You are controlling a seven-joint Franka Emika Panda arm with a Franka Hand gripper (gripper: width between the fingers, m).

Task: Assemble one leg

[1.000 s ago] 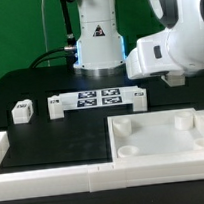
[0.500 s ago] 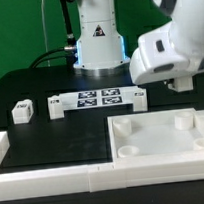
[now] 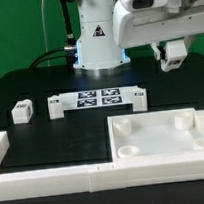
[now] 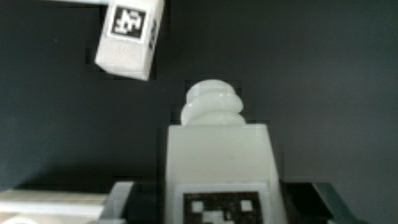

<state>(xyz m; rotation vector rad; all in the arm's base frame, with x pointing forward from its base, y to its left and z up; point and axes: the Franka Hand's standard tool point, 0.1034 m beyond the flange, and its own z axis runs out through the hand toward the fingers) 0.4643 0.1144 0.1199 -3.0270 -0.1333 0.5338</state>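
My gripper [image 3: 172, 56] hangs high at the exterior view's right, above the back of the table. It is shut on a leg [image 4: 219, 150], a white block with a black-and-white tag and a rounded knob at its free end. In the wrist view the dark fingers [image 4: 125, 197] press on both sides of the leg. The held leg shows small between the fingers in the exterior view [image 3: 173, 52]. Another leg [image 3: 22, 111] lies on the black table at the exterior view's left. A further tagged leg [image 4: 128, 40] lies on the table in the wrist view.
The marker board [image 3: 98, 96] lies at mid table, with a white block at each end [image 3: 55, 105]. A large white square tray-like part [image 3: 121, 135] with raised rim lies at the front right. A white barrier [image 3: 57, 178] runs along the front edge.
The arm has risen from low over the table at the exterior view's right to well above it, carrying the leg up with it.
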